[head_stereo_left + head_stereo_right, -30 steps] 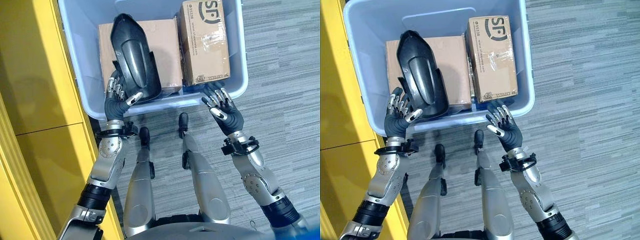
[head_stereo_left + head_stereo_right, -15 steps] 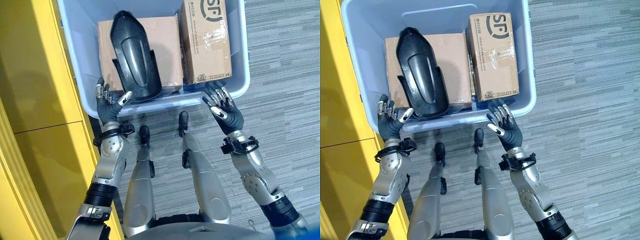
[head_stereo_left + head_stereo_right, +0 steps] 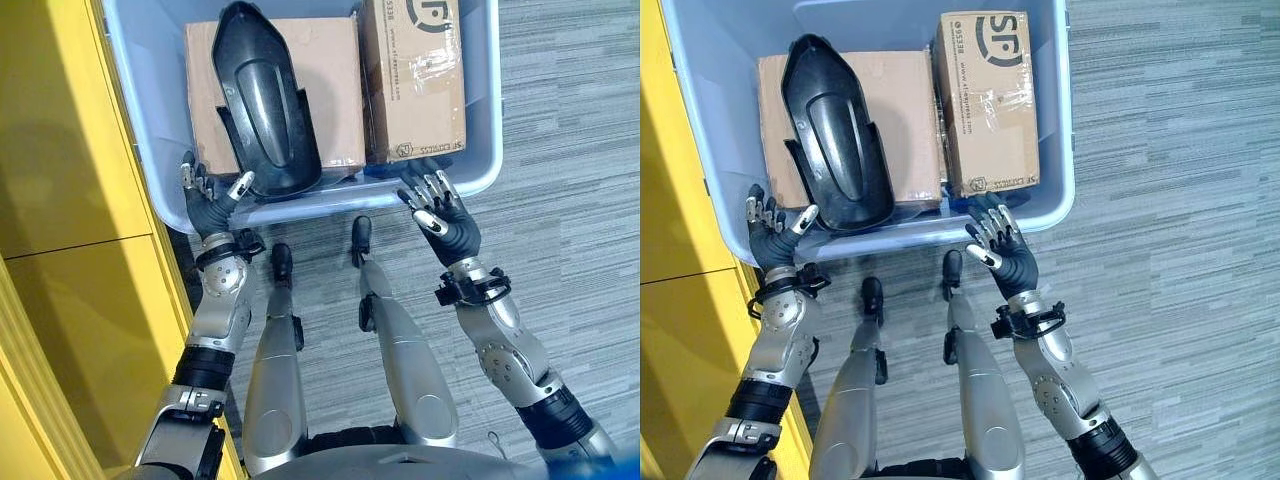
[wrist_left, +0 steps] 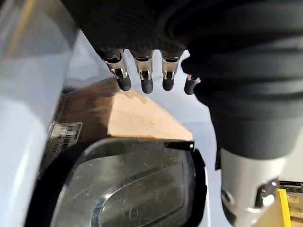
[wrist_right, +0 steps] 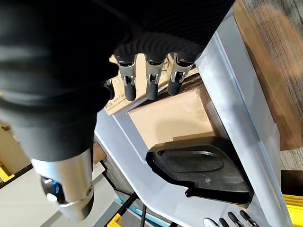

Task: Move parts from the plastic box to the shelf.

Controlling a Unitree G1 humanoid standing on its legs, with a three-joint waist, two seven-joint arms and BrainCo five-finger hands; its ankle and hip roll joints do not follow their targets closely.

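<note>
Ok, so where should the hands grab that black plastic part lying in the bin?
Probably by its two long edges, one hand per side. The black part lies lengthwise on the flat cardboard box, its wide end nearest the left hand and right hand, both open.

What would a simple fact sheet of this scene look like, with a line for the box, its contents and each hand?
container: pale blue plastic box on grey carpet
contents: black moulded part lying on a flat cardboard box; taped carton beside it
left hand: open, at the box's near left corner, holding nothing
right hand: open, at the near rim below the carton
beside box: yellow cabinet
</note>
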